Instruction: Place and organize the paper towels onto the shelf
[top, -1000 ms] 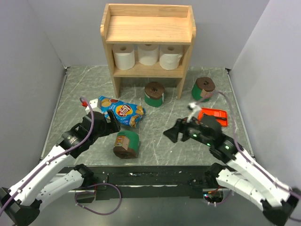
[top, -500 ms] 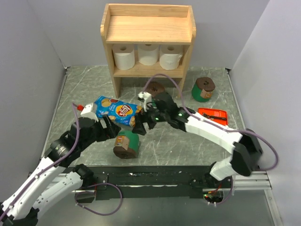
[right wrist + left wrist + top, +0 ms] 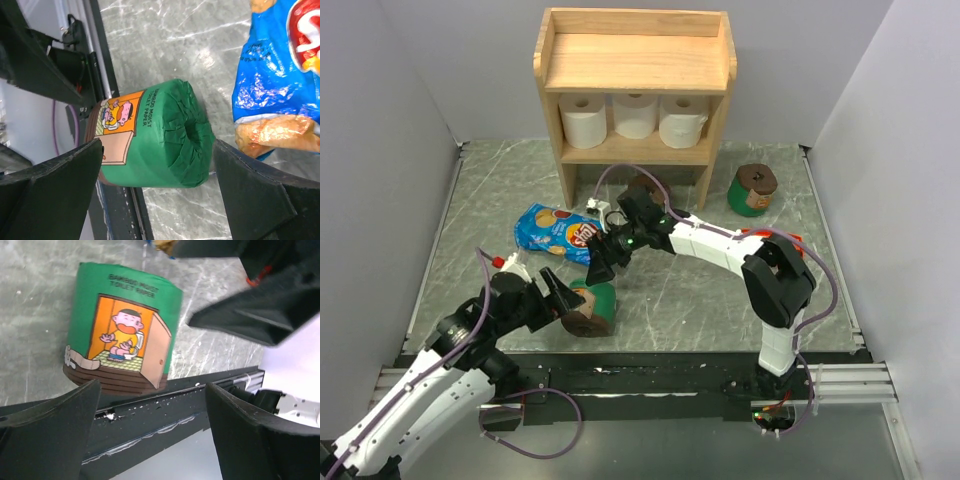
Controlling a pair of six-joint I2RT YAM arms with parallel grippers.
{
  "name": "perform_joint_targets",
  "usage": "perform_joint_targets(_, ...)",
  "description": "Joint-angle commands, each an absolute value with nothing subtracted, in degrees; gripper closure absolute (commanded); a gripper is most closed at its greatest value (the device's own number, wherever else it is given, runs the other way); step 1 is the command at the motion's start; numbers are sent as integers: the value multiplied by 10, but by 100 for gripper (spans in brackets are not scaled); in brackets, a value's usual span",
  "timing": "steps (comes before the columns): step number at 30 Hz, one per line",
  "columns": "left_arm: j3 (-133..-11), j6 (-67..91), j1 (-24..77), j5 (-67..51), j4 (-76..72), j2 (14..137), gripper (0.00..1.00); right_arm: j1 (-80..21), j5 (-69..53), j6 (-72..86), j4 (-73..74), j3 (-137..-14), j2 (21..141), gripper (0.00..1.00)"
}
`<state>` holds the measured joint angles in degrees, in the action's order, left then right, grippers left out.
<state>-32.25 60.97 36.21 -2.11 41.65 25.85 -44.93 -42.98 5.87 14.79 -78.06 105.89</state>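
Note:
Three white paper towels (image 3: 635,117) stand on the lower tier of the light-wood shelf (image 3: 636,62). One green-wrapped roll (image 3: 755,189) stands right of the shelf. Another (image 3: 640,184) is mostly hidden behind my right arm. The third green roll (image 3: 592,306) lies on its side near the front edge. It also shows in the left wrist view (image 3: 122,330) and the right wrist view (image 3: 155,135). My right gripper (image 3: 603,262) (image 3: 157,192) is open just above this roll. My left gripper (image 3: 560,298) (image 3: 152,440) is open beside the roll's left, brown end.
A blue chip bag (image 3: 557,229) (image 3: 280,75) lies left of my right gripper, close behind the lying roll. An orange razor package (image 3: 790,240) is mostly hidden under my right arm. The black front rail (image 3: 150,415) runs right by the roll.
My right arm swung left across the table, and its gripper now hovers over the lying green roll. My left arm drew back toward the front edge. The chip bag shifted left.

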Motion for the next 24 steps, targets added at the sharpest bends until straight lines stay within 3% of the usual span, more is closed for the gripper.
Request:
perform_joint_targets(1, -321, 664, 360, -2, 397, 284, 9, -443, -502, 47, 140, -788, 1063, 3)
perform_joint_targets(10, -323, 696, 360, 83, 422, 289, 8, -441, -524, 49, 145, -778, 1096, 5)
perform_joint_targets(24, -271, 747, 360, 67, 390, 281, 10, -443, -543, 98, 62, -694, 1054, 8)
